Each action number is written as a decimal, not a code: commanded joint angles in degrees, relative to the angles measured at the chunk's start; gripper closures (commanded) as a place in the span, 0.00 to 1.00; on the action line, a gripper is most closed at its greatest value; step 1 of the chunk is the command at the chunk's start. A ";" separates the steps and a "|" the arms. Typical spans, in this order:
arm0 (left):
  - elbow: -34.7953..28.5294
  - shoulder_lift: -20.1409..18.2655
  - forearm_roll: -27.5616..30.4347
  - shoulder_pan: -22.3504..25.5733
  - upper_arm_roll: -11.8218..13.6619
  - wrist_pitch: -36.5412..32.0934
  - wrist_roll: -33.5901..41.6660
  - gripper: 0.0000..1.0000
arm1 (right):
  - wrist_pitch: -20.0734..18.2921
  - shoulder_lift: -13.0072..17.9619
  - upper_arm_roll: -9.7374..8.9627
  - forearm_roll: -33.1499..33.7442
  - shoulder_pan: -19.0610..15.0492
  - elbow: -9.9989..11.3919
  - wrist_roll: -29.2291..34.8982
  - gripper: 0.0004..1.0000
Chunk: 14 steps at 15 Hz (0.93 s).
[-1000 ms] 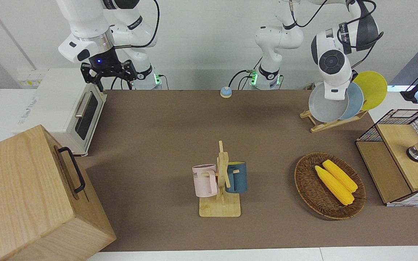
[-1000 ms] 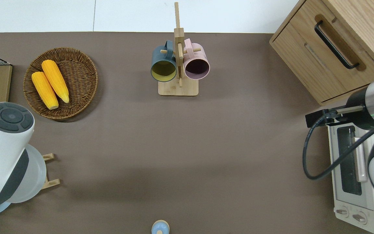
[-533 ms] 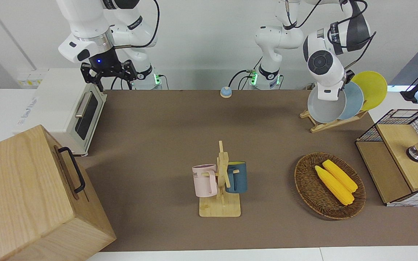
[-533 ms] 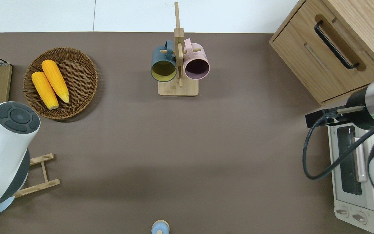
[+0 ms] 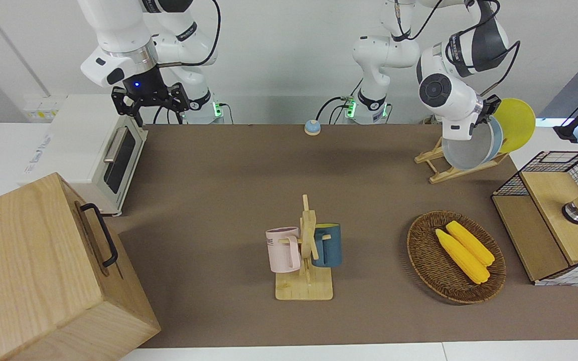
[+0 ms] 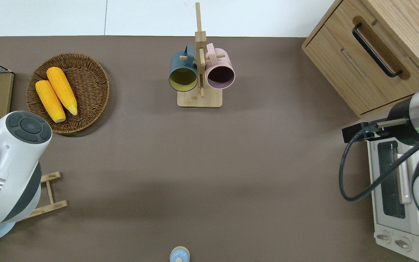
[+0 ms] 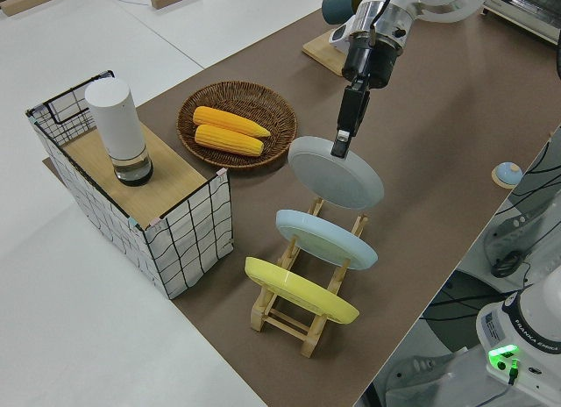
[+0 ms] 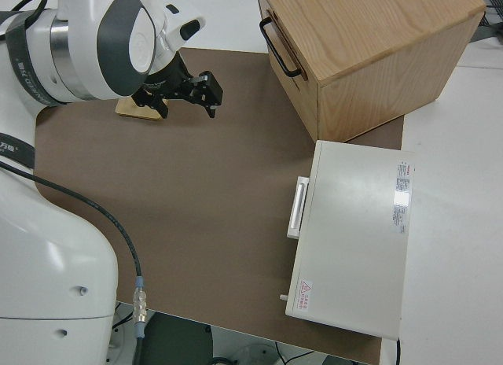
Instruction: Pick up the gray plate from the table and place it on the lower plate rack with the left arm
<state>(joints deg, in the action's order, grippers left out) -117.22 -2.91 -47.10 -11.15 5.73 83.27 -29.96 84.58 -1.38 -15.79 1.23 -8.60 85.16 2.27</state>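
Note:
My left gripper (image 7: 340, 146) is shut on the upper rim of the gray plate (image 7: 337, 173) and holds it tilted over the end slots of the lower plate rack (image 7: 289, 324). The plate's lower edge sits low between the rails; I cannot tell if it rests in a slot. The front view shows the gray plate (image 5: 464, 150) just before the light blue plate (image 5: 495, 136) and the yellow plate (image 5: 517, 123), both standing in the rack (image 5: 442, 172). In the overhead view the left arm hides the gray plate. The right gripper (image 5: 151, 100) is parked and open. The table (image 5: 219, 200) is brown.
A mug stand (image 5: 304, 250) with a pink and a dark blue mug is mid-table. A wicker basket (image 5: 419, 250) with two corn cobs and a wire basket (image 5: 555, 215) are near the rack. A toaster oven (image 5: 93, 150) and a wooden cabinet (image 5: 43, 271) are at the right arm's end.
My left arm has turned its wrist and carried the gray plate closer to the light blue plate. The right arm has not moved.

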 commanded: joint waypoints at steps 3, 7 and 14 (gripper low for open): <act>0.41 3.07 2.36 -1.24 1.92 -0.30 -3.95 1.00 | -0.82 0.15 -1.00 0.09 -1.06 -0.52 0.72 0.02; -0.03 4.84 4.21 -1.24 1.92 1.02 -7.30 1.00 | -0.73 0.07 -0.91 0.09 -1.06 -0.52 0.72 0.02; -0.47 4.93 9.30 -1.24 1.83 1.11 -8.45 1.00 | -0.82 0.15 -1.00 0.09 -1.15 -0.52 0.72 0.02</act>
<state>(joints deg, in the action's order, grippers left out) -117.31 2.17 -40.60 -11.28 6.70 83.85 -36.94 84.58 -1.38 -15.79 1.23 -8.60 85.16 2.27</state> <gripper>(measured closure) 0.991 0.013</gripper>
